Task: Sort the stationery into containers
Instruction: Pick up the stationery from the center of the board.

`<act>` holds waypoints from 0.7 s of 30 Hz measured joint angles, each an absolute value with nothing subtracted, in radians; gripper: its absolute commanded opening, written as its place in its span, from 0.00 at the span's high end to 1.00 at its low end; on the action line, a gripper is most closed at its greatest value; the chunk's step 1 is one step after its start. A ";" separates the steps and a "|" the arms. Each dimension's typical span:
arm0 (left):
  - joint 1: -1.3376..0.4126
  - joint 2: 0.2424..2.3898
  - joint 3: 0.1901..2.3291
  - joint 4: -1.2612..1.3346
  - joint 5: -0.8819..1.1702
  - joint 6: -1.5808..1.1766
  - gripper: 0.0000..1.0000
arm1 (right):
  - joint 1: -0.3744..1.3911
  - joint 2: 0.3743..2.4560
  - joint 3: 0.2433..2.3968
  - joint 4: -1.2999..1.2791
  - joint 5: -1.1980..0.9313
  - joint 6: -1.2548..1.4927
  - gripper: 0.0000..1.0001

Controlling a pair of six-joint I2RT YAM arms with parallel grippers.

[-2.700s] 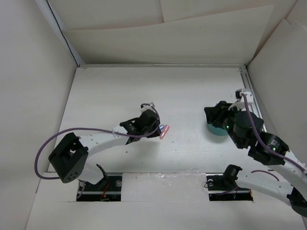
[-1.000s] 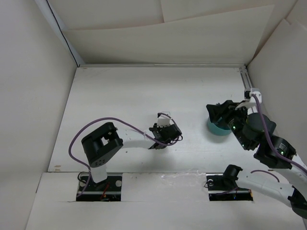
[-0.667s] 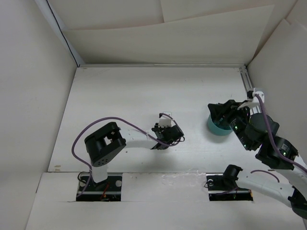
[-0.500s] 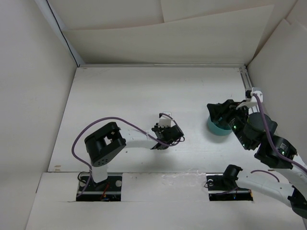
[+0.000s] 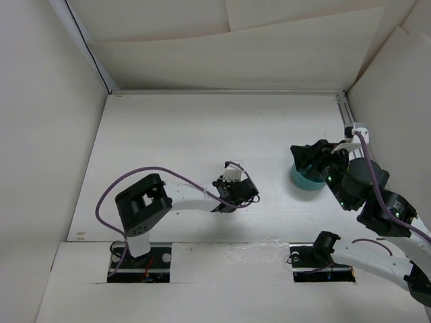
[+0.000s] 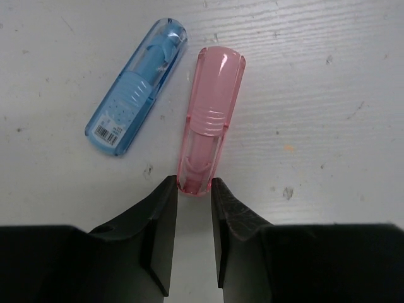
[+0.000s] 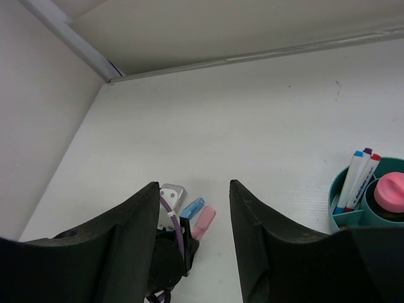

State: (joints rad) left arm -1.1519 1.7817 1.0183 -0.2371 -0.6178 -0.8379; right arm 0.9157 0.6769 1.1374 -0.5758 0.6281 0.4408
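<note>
A translucent pink toothbrush case (image 6: 208,120) lies flat on the white table, with a blue toothbrush case (image 6: 136,88) beside it on its left, slightly apart. My left gripper (image 6: 194,183) is low over the table, its narrow jaws pinching the pink case's near end. In the top view the left gripper (image 5: 236,192) hides both cases. The teal cup (image 7: 353,214) holds white pens (image 7: 353,177) and a pink-capped glue stick (image 7: 388,189). My right gripper (image 7: 193,184) hangs open and empty above the table, beside the cup (image 5: 303,180), looking toward the pink case (image 7: 204,222) and the blue one (image 7: 192,206).
White walls close in the table at the left, back and right. A metal rail (image 5: 345,114) runs along the right wall. The left arm's purple cable (image 5: 135,176) loops over the near left of the table.
The left gripper's jaws have come down onto the pink toothbrush case's end, and the left arm's elbow has shifted slightly. The right arm has stayed almost still.
</note>
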 measured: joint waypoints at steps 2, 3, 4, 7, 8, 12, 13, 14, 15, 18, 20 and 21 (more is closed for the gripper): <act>-1.159 1.753 1.018 -0.258 -0.599 -0.838 1.00 | 0.916 0.678 1.137 -0.576 0.628 0.441 0.47; -1.163 1.734 1.018 -0.265 -0.591 -0.837 1.00 | 0.916 0.680 1.137 -0.576 0.628 0.441 0.47; -1.164 1.712 1.018 -0.270 -0.583 -0.837 1.00 | 0.916 0.682 1.137 -0.576 0.628 0.441 0.47; -1.165 1.638 1.018 -0.283 -0.560 -0.836 1.00 | 0.916 0.684 1.137 -0.576 0.628 0.441 0.47; -1.165 1.613 1.018 -0.286 -0.550 -0.835 1.00 | 0.916 0.684 1.137 -0.576 0.628 0.441 0.47; -1.165 1.539 1.015 -0.285 -0.518 -0.831 1.00 | 0.916 0.684 1.138 -0.576 0.628 0.441 0.47; -1.165 1.530 1.014 -0.285 -0.505 -0.831 1.00 | 0.916 0.683 1.138 -0.576 0.628 0.441 0.47; -1.165 1.523 1.014 -0.286 -0.492 -0.828 1.00 | 0.916 0.682 1.138 -0.577 0.629 0.440 0.47; -1.165 1.517 1.014 -0.286 -0.479 -0.824 1.00 | 0.916 0.682 1.138 -0.577 0.632 0.440 0.47; -1.165 1.493 1.013 -0.283 -0.424 -0.807 1.00 | 0.916 0.681 1.145 -0.599 0.656 0.439 0.43; -1.165 1.473 1.019 -0.281 -0.381 -0.789 1.00 | 0.916 0.680 1.159 -0.623 0.681 0.437 0.43; -1.165 1.468 1.030 -0.283 -0.361 -0.782 1.00 | 0.916 0.680 1.171 -0.636 0.694 0.436 0.42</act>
